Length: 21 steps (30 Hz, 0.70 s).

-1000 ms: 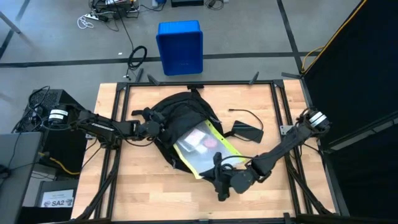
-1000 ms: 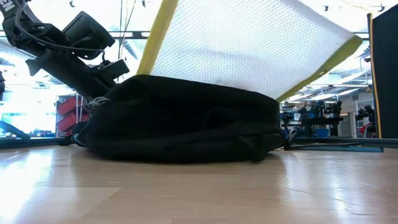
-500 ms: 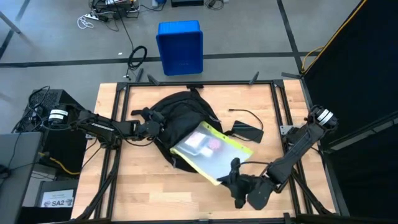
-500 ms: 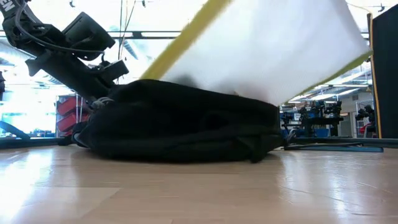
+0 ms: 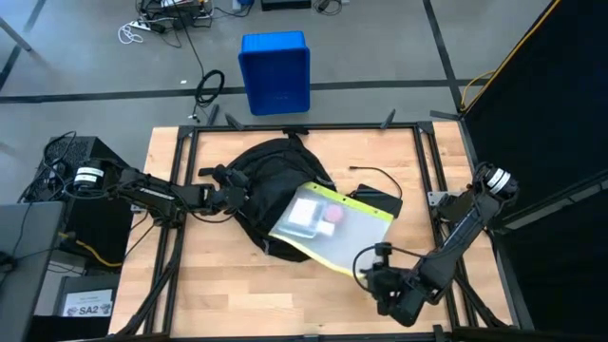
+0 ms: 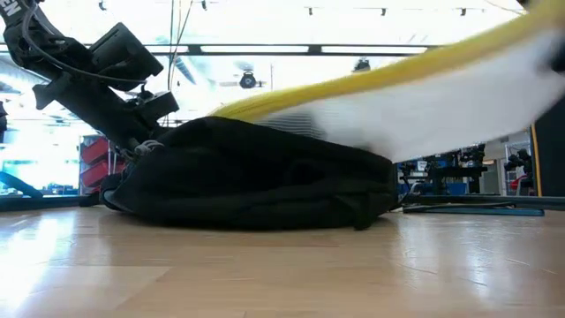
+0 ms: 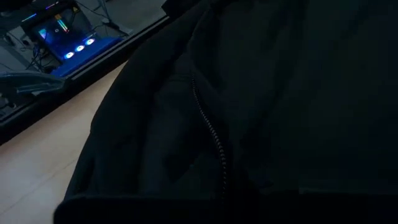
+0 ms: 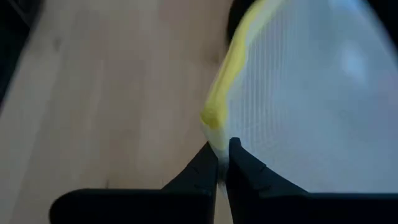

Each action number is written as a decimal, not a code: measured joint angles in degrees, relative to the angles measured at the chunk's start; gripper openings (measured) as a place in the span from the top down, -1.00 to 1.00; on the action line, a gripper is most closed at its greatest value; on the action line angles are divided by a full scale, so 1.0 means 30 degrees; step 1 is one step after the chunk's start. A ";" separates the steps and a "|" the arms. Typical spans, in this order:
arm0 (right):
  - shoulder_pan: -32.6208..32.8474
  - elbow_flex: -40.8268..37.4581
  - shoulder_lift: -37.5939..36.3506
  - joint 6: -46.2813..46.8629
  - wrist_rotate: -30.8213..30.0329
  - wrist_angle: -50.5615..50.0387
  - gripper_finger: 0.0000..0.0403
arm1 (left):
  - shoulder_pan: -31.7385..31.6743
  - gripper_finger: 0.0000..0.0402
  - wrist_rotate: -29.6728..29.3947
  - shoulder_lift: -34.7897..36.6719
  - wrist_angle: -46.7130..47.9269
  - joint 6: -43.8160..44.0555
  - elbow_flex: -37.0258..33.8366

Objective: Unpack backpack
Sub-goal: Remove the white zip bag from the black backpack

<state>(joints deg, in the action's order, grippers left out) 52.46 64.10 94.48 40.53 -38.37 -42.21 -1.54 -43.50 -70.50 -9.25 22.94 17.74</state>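
Note:
The black backpack (image 5: 271,176) lies flat on the middle of the table, also seen in the low view (image 6: 256,181). A translucent white mesh pouch with a yellow edge (image 5: 332,228) slants out of its right side, with a white and a pink item inside. The pouch's far end rests on the backpack. My right gripper (image 5: 365,270) is shut on the pouch's near corner, toward the table's near right. My left gripper (image 5: 241,197) is at the backpack's left side, shut; its wrist view shows mostly black fabric and a zipper (image 7: 211,137). My left gripper sits against the backpack's left end (image 6: 148,146), slanting down from the table's left. The fabric hides the fingers, so which part they have cannot be told. My right gripper pinches the pouch's corner (image 8: 217,138) between its two fingers, beside the yellow edge (image 8: 214,112). The held corner is clear of the table, and the pouch slopes up from the backpack.
A flat black device with a thin cord (image 5: 378,201) lies on the table right of the backpack. A blue plastic bin (image 5: 275,71) stands on the floor beyond the far edge. Bare wood lies along the near edge (image 5: 247,294). A black curtain (image 5: 551,123) hangs at the right.
My right gripper has moved toward the table's right and near edge, sinking a little and rolling its wrist, still shut on the pouch. The pouch has slid farther out of the backpack and tipped from steep to nearly flat, its far end staying on the backpack.

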 joint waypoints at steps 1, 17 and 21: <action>0.0130 -0.0132 0.0000 0.0865 0.0252 -0.0494 1.00 | 0.0000 1.00 0.0001 0.0000 -0.0025 0.0000 0.0000; 0.0475 -0.0883 0.0000 0.8194 0.3115 -0.4775 0.66 | -0.0025 1.00 0.1878 0.0000 0.0089 0.0469 -0.0007; 0.1268 -0.0890 0.0007 0.8482 0.4293 -0.3679 0.45 | -0.0022 1.00 0.1913 -0.0007 0.0082 0.0464 -0.0007</action>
<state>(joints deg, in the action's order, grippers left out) 56.26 61.43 94.50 65.97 -25.49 -53.25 -1.61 -37.76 -70.52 -9.00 24.33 17.72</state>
